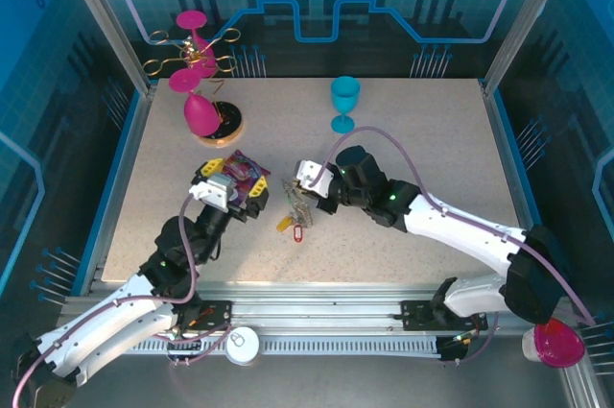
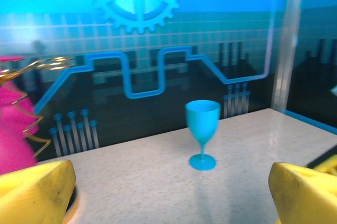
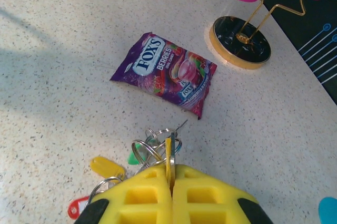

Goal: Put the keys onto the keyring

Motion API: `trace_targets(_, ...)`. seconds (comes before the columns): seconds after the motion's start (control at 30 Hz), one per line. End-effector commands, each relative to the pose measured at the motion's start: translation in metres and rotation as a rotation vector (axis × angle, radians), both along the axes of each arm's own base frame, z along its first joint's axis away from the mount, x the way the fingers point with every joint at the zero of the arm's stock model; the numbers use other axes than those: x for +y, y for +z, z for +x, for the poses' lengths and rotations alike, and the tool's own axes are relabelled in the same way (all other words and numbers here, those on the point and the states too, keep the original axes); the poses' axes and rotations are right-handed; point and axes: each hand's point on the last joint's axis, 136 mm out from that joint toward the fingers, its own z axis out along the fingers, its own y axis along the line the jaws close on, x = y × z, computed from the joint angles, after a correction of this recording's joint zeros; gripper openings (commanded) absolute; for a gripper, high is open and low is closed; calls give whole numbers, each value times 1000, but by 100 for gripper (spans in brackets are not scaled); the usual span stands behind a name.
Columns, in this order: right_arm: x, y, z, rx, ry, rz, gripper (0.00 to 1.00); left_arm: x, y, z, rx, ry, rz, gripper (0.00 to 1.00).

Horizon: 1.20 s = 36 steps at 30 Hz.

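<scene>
My right gripper (image 3: 172,168) is shut on two thin flat keys (image 3: 169,153), one brass and one silver, held edge-on between its yellow fingers. Silver rings of the keyring (image 3: 156,147) tangle around the keys just past the fingertips, with a green tag (image 3: 134,156), a yellow piece (image 3: 107,166) and a red clip (image 3: 78,207) hanging to the left. From above, the right gripper (image 1: 306,193) sits mid-table over this bunch (image 1: 295,208). My left gripper (image 1: 233,183) stands beside it to the left, open and holding nothing, its fingers (image 2: 37,191) wide apart.
A purple candy packet (image 3: 166,72) lies just beyond the keys, under the left gripper (image 2: 168,203). A pink cup stand on a black-and-gold disc (image 1: 226,122) stands at the back left. A blue goblet (image 1: 344,101) stands upright at the back centre.
</scene>
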Motion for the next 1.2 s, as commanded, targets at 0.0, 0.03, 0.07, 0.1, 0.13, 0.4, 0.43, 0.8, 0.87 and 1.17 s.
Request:
trace_targets(0.0,1,12,13,35,-13,59,0,27,-14,8,53,155,-24,95)
trace_targets(0.03,-6,2,19,68,-35,44,0,28,-15,9,55,165,-28,95)
trace_targets(0.07,-13,-10,23,96,-56,18,0,29,-15,9,56,171,-30,95)
trace_targets(0.1,-24,-24,29,117,-90,-18,0,29,-17,11,63,176,-27,95)
trace_targets(0.13,-36,-39,35,128,-124,-61,0,30,-18,12,67,181,-29,95)
trace_targets(0.4,-136,-124,52,22,-289,-559,0,42,-35,23,140,254,-18,97)
trace_targets(0.43,-148,-132,54,19,-309,-623,0,45,-40,24,155,271,-19,97)
trace_targets(0.8,-226,-177,65,76,-484,-966,34,93,-80,37,278,482,34,97)
trace_targets(0.87,-239,-173,68,85,-549,-972,46,98,-81,37,279,511,48,97)
trace_targets(1.17,-255,-84,96,172,-916,-98,62,112,-89,44,302,572,124,99)
